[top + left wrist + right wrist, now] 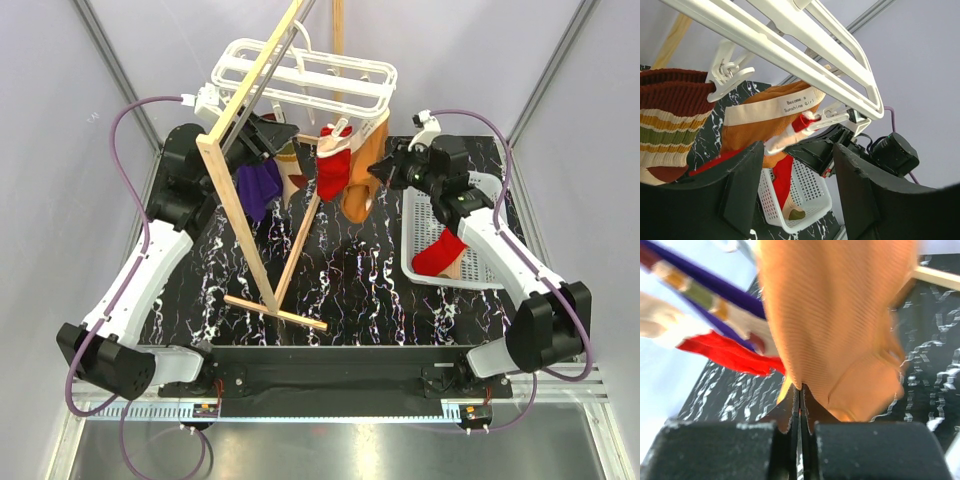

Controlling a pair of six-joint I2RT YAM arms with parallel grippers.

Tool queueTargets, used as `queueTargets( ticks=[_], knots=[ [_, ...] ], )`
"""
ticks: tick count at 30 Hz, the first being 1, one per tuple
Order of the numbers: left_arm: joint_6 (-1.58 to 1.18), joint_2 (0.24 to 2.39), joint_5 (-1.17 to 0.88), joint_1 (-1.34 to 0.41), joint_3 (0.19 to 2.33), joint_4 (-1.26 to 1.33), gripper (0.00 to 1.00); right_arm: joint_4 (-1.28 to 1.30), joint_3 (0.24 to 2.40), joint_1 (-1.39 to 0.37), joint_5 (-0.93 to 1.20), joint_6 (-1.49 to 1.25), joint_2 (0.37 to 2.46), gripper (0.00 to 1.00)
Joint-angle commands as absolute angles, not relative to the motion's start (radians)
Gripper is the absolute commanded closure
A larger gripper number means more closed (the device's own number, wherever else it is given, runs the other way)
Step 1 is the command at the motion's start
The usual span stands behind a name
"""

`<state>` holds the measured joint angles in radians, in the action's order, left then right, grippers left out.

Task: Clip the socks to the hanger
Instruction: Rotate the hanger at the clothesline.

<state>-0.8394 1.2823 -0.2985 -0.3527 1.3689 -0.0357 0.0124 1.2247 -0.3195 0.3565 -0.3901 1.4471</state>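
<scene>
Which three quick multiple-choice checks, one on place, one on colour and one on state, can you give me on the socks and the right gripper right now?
1. Where does the loose plain red fabric sock lie?
A. on the black marbled tabletop
B. in the white perforated plastic basket
C. clipped to the white hanger

2. What colour is the ribbed fabric sock at the right gripper?
A. purple
B. green
C. orange

3. How do the right gripper's jaws stand?
A. shut
B. wide open
C. out of view

Key: 1 B, the top view shows it inside the basket's walls. 2 C, orange ribbed fabric fills the right wrist view. 3 A, the two fingers meet with no gap.
</scene>
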Motion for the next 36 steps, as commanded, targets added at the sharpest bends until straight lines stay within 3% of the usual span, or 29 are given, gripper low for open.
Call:
queueTargets(
  ticks=[1,4,12,15,16,19,20,23,33,36],
  knots=[
    [-0.844,1.253,-0.336,-0.35,1.414,-0.003,0.39,0.033,1.236,-0.376,0.403,-0.399,1.367,1.0],
    [-0.838,1.249,-0.336,-0.35,1.422,-0.003,0.39,0.072,1.236,-0.422,0.391,-0.431,1.333,1.0],
    [-0.893,1.224,-0.394,-0.331,1.473,-0.054,0.42,-0.205,1.069,-0.642,0.391,-0.658,1.34,1.0],
    [-0.847,1.216,-0.373,-0.321,1.564,-0.176,0.41,-0.202,1.094,-0.75,0.333,-0.663,1.385,0.91],
    [-0.827,1.216,-0.355,-0.319,1.627,-0.219,0.4,-0.201,1.103,-0.773,0.33,-0.664,1.391,0.8],
    [-0.755,1.215,-0.259,-0.318,1.719,-0.369,0.38,-0.132,1.137,-0.819,0.302,-0.643,1.382,0.65],
    [-0.744,1.215,-0.224,-0.316,1.762,-0.415,0.37,-0.067,1.143,-0.822,0.27,-0.635,1.367,0.55],
    [-0.729,1.219,-0.181,-0.316,1.804,-0.469,0.37,0.056,1.134,-0.821,0.195,-0.592,1.273,0.35],
    [-0.761,1.239,-0.207,-0.316,1.804,-0.46,0.37,0.327,1.167,-0.821,-0.098,-0.433,1.051,0.18],
    [-0.746,1.238,-0.18,-0.316,1.816,-0.477,0.36,0.351,1.219,-0.819,-0.19,-0.362,1.063,0.2]
  ],
)
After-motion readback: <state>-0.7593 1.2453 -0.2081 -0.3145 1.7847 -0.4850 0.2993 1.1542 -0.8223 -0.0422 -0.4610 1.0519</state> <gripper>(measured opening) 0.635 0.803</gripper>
